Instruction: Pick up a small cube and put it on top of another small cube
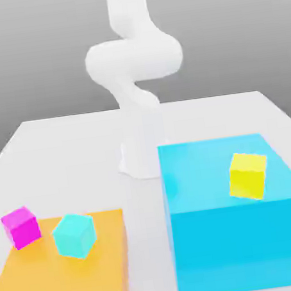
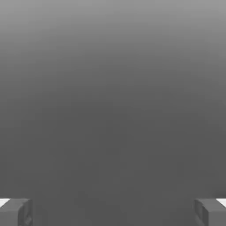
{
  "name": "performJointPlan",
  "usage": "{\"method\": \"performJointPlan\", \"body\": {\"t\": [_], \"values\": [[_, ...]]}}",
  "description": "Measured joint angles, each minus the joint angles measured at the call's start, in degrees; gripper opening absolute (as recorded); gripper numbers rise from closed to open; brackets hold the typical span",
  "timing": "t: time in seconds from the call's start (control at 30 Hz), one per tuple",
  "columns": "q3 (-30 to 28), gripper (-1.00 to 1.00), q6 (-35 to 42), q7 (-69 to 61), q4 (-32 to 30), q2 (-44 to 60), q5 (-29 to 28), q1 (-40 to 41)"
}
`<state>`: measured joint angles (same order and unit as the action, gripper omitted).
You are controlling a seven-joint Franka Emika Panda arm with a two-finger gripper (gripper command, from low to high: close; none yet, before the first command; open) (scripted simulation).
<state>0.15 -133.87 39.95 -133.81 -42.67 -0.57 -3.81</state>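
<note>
Sitting on orange slab at table's near-left corner: magenta cube (left edge), cyan cube | blue block carries yellow-lime small cube | gripper spread wide, nothing held

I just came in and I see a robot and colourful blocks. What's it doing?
Nothing is being held yet. The white robot arm stands at the back of the table, and its gripper is open and empty. A small yellow cube sits on a big blue block. A small cyan cube and a pink cube rest on a flat orange block.
</note>
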Motion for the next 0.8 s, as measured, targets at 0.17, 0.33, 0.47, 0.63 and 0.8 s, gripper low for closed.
{"method": "performJointPlan", "body": {"t": [0.17, 0.33, 0.47, 0.63, 0.8], "values": [[0.29, 0.0, -4.3, -12.28, -4.16, 6.49, -0.88, -7.61], [0.6, 0.0, -8.42, -24.42, -8.17, 12.78, -1.42, -14.77], [0.91, 0.0, -11.73, -34.26, -11.38, 17.81, -1.65, -20.37], [2.35, 0.0, -15.89, -47.13, -15.4, 24.07, -1.15, -26.34], [3.78, 0.0, -20.04, -59.97, -19.42, 30.32, -0.7, -32.42]]}}
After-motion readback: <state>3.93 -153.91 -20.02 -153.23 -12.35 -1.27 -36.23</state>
